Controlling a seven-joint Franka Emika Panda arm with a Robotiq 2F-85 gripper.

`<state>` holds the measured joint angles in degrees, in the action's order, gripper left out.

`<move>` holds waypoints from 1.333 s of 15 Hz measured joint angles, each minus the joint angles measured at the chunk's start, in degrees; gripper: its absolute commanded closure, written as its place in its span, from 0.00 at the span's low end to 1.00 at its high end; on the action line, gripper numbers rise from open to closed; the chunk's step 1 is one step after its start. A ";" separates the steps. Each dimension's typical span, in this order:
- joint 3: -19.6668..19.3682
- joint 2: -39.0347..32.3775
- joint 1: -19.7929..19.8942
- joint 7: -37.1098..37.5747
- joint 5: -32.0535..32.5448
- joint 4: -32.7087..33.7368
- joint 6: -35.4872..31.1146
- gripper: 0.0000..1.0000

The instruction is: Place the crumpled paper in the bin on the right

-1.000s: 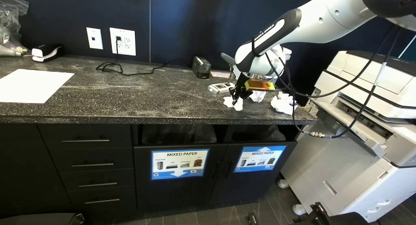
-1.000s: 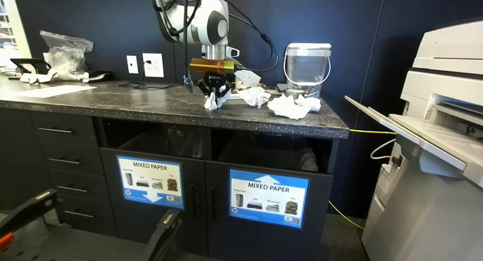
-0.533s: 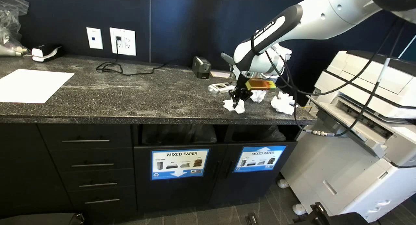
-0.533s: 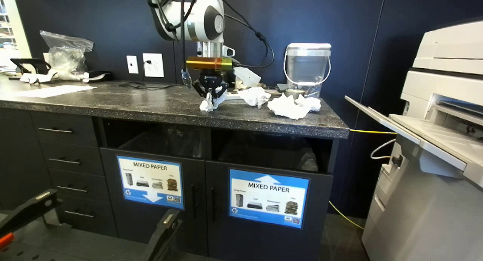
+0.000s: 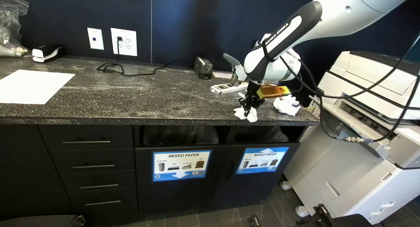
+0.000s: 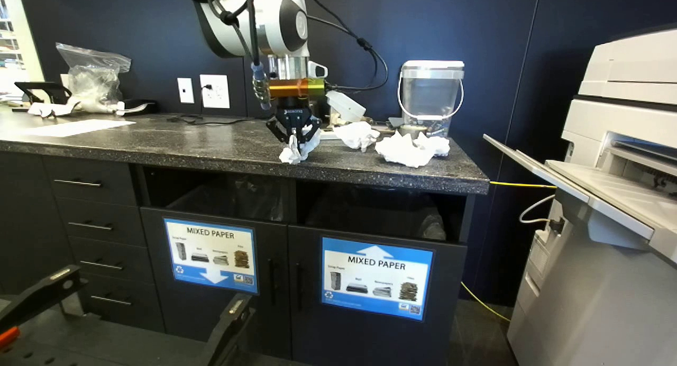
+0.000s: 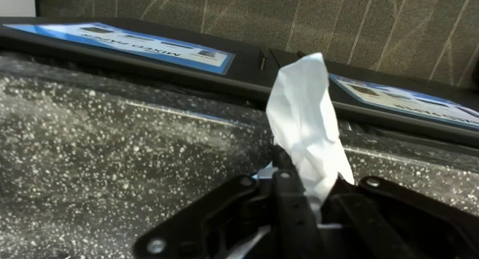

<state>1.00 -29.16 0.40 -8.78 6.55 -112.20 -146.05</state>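
My gripper is shut on a white crumpled paper wad near the counter's front edge. The held wad also shows between the fingers in an exterior view and sticks out past the fingertips in the wrist view. I cannot tell whether it touches the counter. Two more areas of crumpled paper lie on the counter, a wad and a larger clump nearer the right end. The bin on the right is a black panel with a blue-edged label, below an open slot under the counter. It is below and right of the gripper.
A similar left bin panel stands beside it. On the counter are a stapler, a clear bucket, a black sharpener and a flat white sheet. A large printer stands at the right. Cables hang from the arm.
My gripper has moved with the held wad toward the counter's front edge. The stapler and another wad's position are unchanged. The gripper stays shut on the paper.
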 measured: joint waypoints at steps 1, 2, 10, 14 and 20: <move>-0.36 1.03 -0.12 0.81 0.19 -2.18 -2.06 0.98; -0.79 1.93 -0.30 1.85 0.55 -4.29 -4.29 0.98; -6.74 4.67 -3.86 10.70 4.52 -19.16 -20.31 0.97; -11.18 3.49 -6.70 13.17 5.12 -25.24 -29.23 0.97; -10.88 -2.57 -5.56 12.89 1.15 -29.58 -48.21 0.97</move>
<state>-9.88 -31.73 -5.16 4.12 7.70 -141.78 -194.25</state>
